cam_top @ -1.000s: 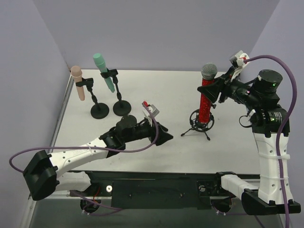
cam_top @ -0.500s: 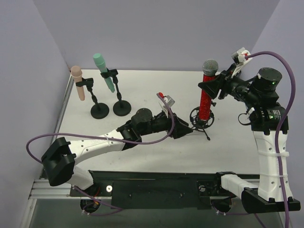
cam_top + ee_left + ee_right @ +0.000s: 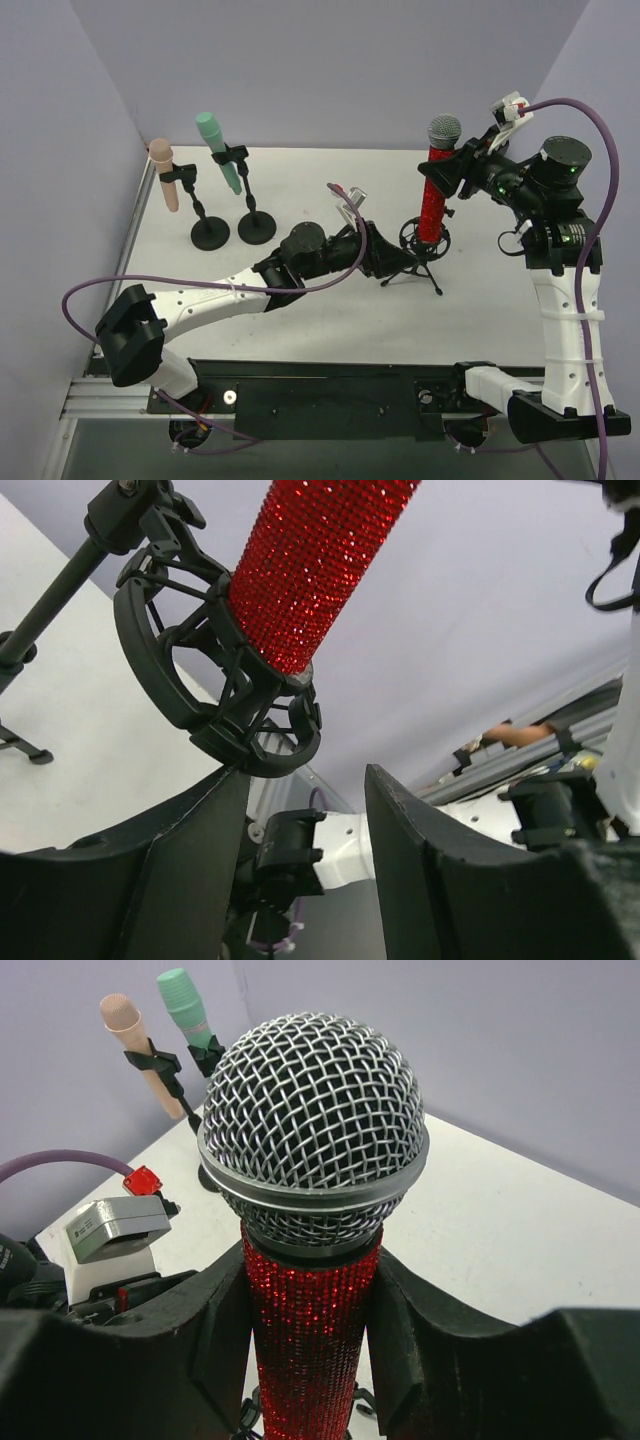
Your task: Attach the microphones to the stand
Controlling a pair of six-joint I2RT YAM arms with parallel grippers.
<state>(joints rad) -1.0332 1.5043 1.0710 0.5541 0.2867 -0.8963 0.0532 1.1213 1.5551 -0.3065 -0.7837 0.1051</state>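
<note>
Glitter covers the red microphone (image 3: 433,200), which has a silver mesh head and stands with its bottom end in the black ring of the three-leg stand (image 3: 412,242), while the right gripper (image 3: 310,1300) squeezes it just under the head. There are three microphones and three stands: the pink microphone (image 3: 165,178) and the green microphone (image 3: 221,155) are each clipped on round-foot stands (image 3: 210,232) at the back left. The left gripper (image 3: 305,810), fingers apart and holding nothing, sits right under the ring; a second ago it was out in the middle of the table.
</note>
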